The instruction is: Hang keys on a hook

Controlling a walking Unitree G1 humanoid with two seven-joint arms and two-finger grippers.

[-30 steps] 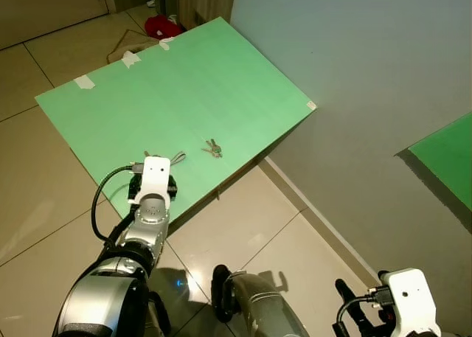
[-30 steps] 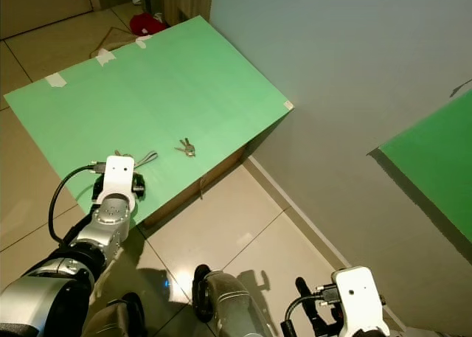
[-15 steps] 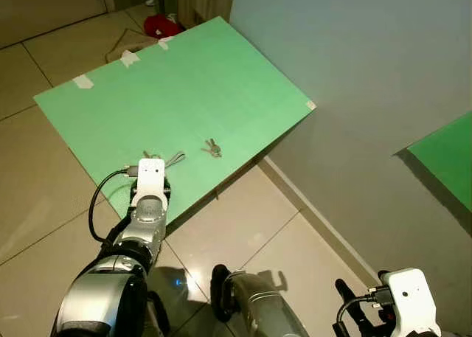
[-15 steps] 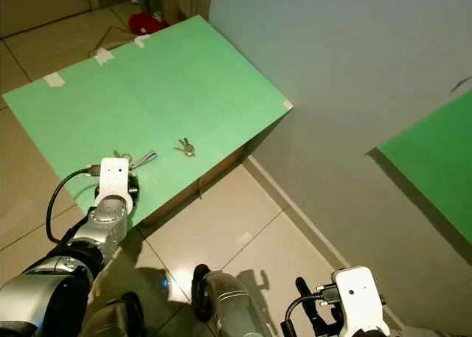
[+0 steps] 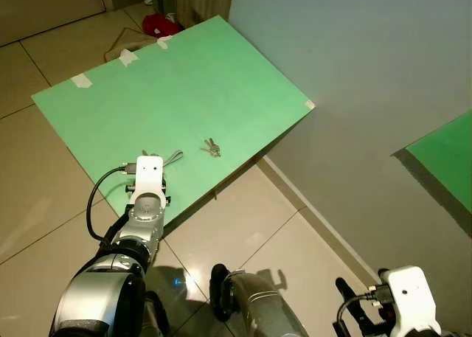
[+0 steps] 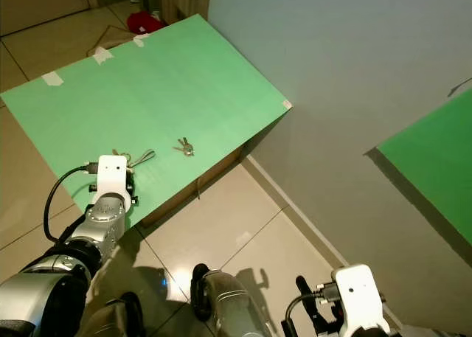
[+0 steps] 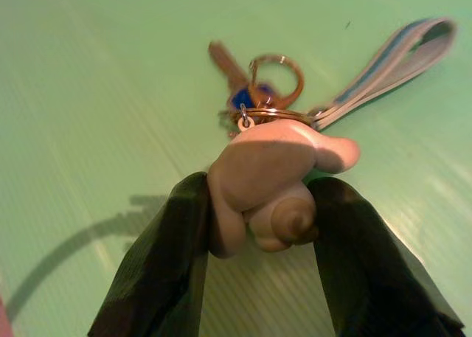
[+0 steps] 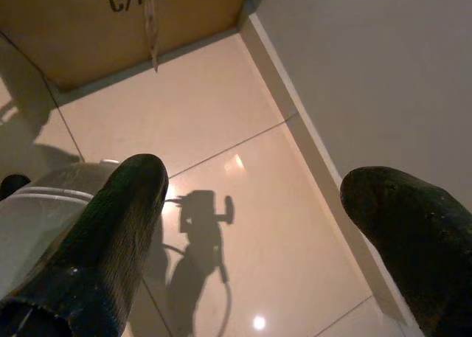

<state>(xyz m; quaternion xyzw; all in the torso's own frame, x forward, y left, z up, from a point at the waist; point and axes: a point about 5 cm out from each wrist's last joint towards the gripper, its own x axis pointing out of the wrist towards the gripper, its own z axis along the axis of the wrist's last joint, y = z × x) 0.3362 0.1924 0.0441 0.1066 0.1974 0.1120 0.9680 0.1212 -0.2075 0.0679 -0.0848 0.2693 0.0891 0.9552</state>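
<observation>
A keychain lies on the green board (image 5: 184,79): a beige rubber charm (image 7: 269,182), a ring with a key (image 7: 227,62) and a blue tag, and a grey-blue strap (image 7: 383,64). My left gripper (image 7: 258,212) is shut on the charm, low over the board's near edge; from the head, its white wrist (image 5: 147,173) hides the fingers, and the strap (image 5: 174,157) pokes out beside it. A second small bunch of keys (image 5: 212,148) lies on the board to the right. My right gripper (image 8: 258,226) hangs open over the floor, holding nothing.
The board tops a cardboard box (image 8: 110,20) against a grey wall (image 5: 354,49). A second green panel (image 5: 442,160) is on the wall at right. A red object (image 5: 161,25) lies on the tiled floor beyond the board. My own leg (image 5: 251,304) is below.
My left wrist has shifted slightly left and away from me over the board's near edge, uncovering a bit more of the keychain. The right arm has stayed still.
</observation>
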